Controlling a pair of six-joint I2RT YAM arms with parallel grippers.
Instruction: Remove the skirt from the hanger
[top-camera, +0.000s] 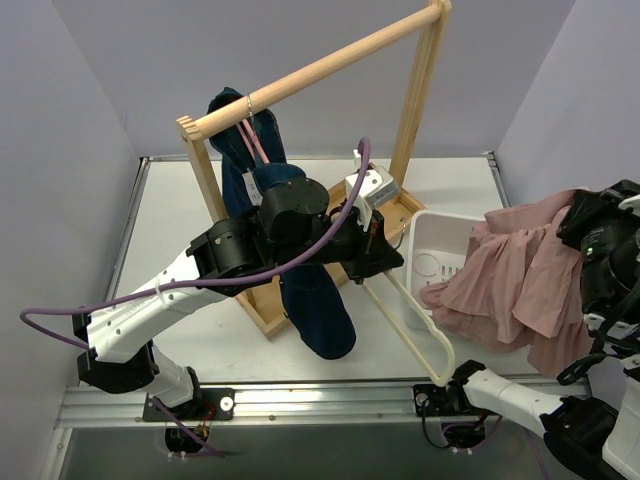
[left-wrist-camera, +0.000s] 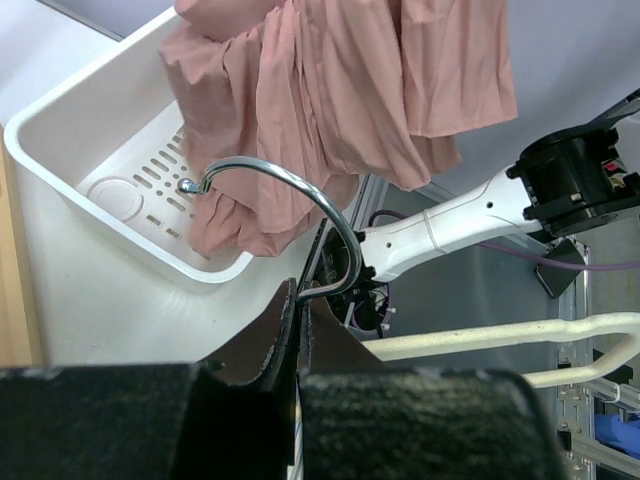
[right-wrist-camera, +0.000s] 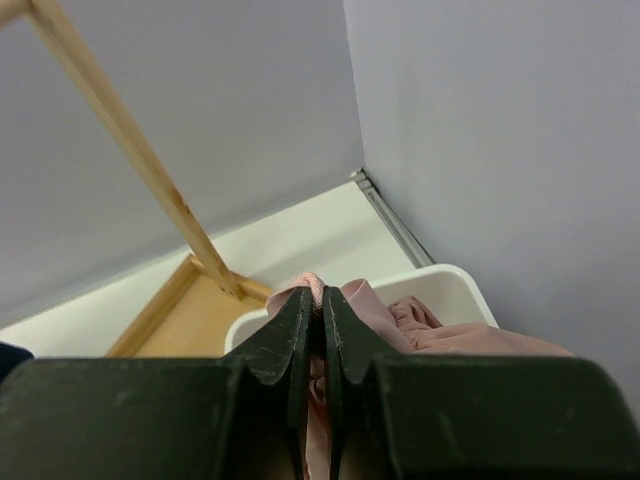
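Two grippers are closed. The left gripper (left-wrist-camera: 300, 300) is clamped on the stem of the silver hook (left-wrist-camera: 300, 200) of the slim cream hanger (top-camera: 415, 325). The right gripper (right-wrist-camera: 320, 305) is pinched on a fold of the dusty-pink pleated skirt (top-camera: 520, 280).

In the top view the hanger's long axis runs from 11 to 5 o'clock, hook end at 11. The skirt is off the hanger, at its 3 o'clock. It is draped over the right rim of the white slotted plastic basket (top-camera: 440, 250).

A dark blue denim garment (top-camera: 315, 310) hangs from the wooden rack (top-camera: 320, 70). Its white tag (top-camera: 250, 185) is too small to be read.

Bare table (top-camera: 170, 230) is seen at the rack's 9 o'clock.
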